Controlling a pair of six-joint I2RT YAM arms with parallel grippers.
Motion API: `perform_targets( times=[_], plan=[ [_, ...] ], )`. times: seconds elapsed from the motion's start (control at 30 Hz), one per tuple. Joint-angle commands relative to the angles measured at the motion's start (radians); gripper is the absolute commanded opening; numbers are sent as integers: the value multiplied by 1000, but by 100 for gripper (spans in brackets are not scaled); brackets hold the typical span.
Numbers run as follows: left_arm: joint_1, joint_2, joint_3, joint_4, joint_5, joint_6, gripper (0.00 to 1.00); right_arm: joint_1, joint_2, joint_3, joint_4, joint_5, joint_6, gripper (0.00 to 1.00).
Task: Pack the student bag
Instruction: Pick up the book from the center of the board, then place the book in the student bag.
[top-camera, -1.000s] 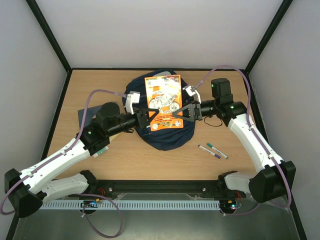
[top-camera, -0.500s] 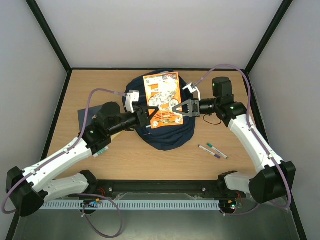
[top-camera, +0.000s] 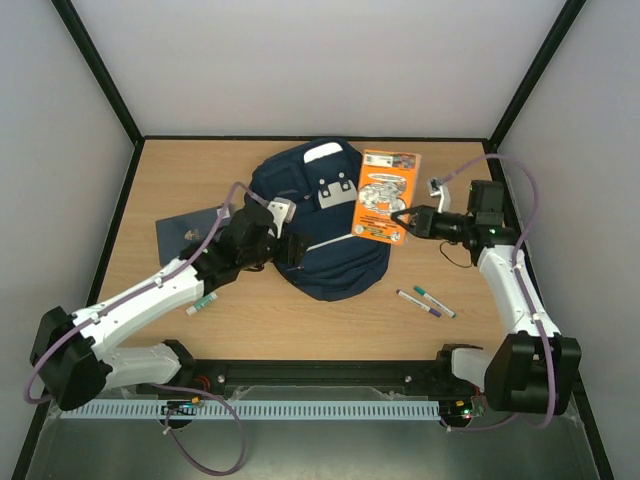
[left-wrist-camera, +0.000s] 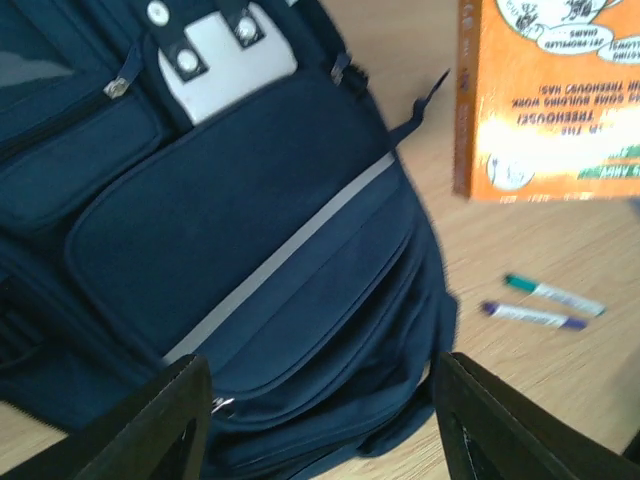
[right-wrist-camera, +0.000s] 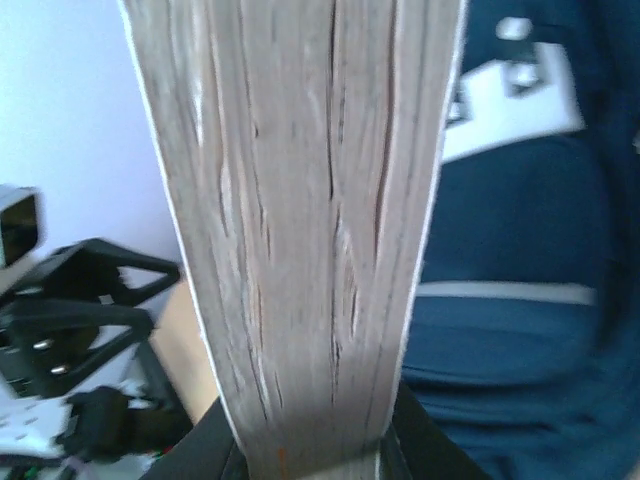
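1. Reaching in low from the near left, the left arm (top-camera: 150, 290) stretches over the table, and the left gripper (left-wrist-camera: 320, 385) points down at the bag (top-camera: 320, 235).
2. Its fingers (left-wrist-camera: 165, 425) are spread wide with nothing between them. They hang over the bag's lower front pocket; whether they touch it, I cannot tell.
3. The bag lies flat mid-table, its buckle patch (left-wrist-camera: 225, 60) ahead of those fingers and to their right.
4. The right arm (top-camera: 505, 290) rises along the right edge, elbow bent, wrist level and aimed inward at the bag.
5. The right gripper (top-camera: 402, 222) is clamped on the right edge of the orange book (top-camera: 388, 190), whose page edges (right-wrist-camera: 320, 220) stand straight up from between the fingers.
6. The book sits just beside the bag's right side.
7. Two pens (top-camera: 427, 301) lie on the table near the right arm, apart from both grippers.
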Motion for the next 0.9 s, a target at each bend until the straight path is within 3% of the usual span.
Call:
perform_targets(
  times=[0.0,0.2,0.4,0.6,0.87],
  plan=[
    [-26,42,61,-129,-45,244,64,-76,-97,-70,23,65,-135,1],
    [-184,185,155,-175,-61,444,62,-95,-149,-103,58,162,-146,1],
    [-328,436,306,-264,-147,549,63,-111,-111,-105,41,167,-148,1],
    [-358,626,435,-303,-266,540,61,-131,-147,-120,49,168,-144,1],
    [-347,699,478,-289,-278,552,58,-135,-155,-120,47,174,-150,1]
  ],
)
